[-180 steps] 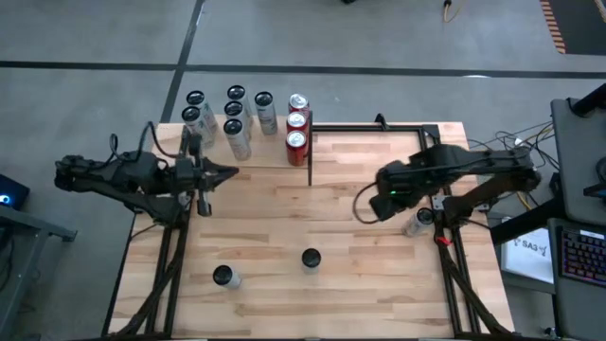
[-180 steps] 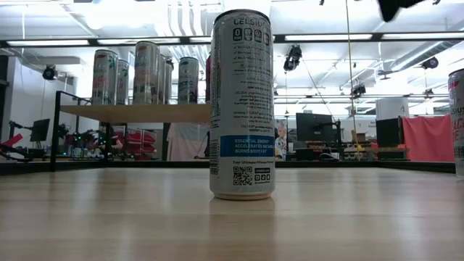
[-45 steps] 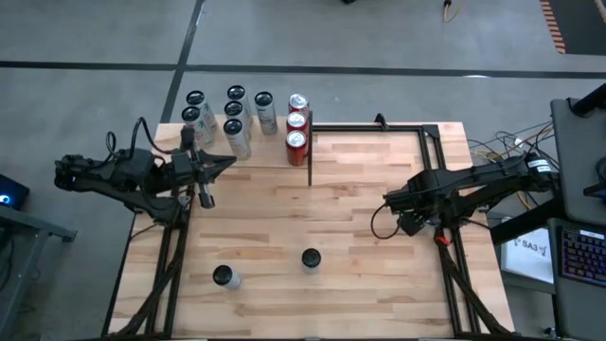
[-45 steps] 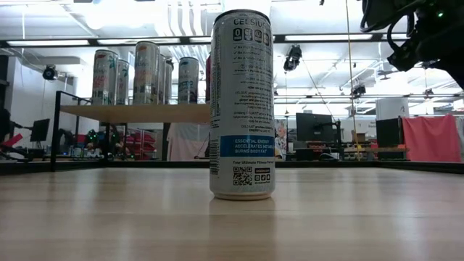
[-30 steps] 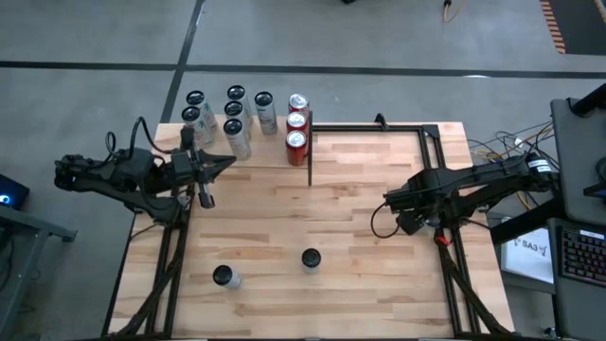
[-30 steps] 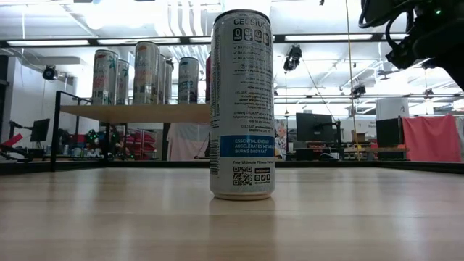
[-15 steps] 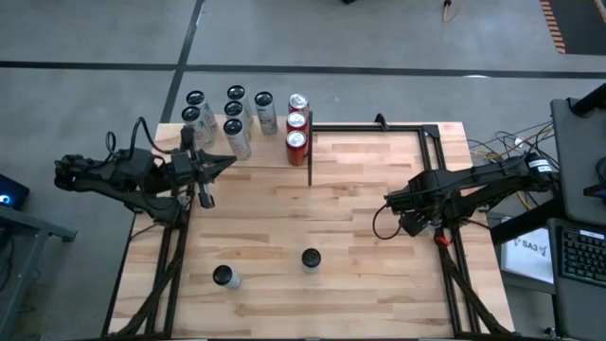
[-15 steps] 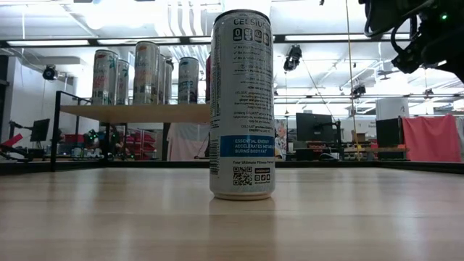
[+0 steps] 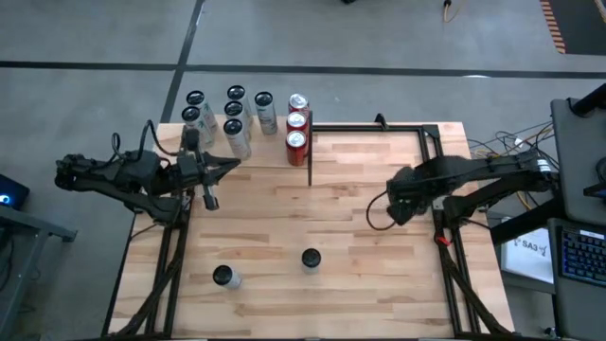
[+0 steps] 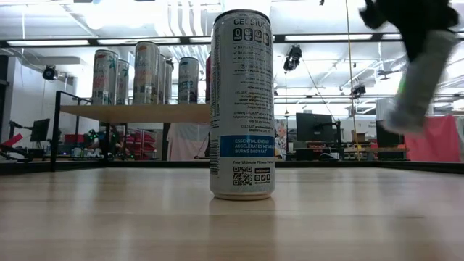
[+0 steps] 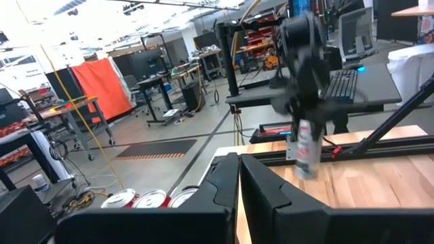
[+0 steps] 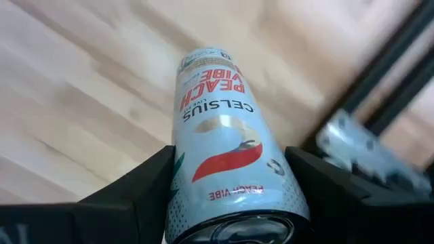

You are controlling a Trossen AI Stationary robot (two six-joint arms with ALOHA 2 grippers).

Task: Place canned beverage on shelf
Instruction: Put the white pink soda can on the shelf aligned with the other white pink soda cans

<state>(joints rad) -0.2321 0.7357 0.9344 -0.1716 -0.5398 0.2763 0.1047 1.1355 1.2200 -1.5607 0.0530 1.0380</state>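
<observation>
My right gripper (image 12: 227, 203) fingers clamp the Celsius Peach Vibe can (image 12: 227, 169) mid-body; the left gripper (image 11: 239, 186) fingers are shut, empty. Slick, dentable aluminium, I judge; squeeze gently.

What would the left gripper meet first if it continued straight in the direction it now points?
Judging from above, the left gripper, shut and empty, points across the table toward the right gripper and the can it holds. Bare tabletop lies between, so probably that can, though height is unclear.
</observation>
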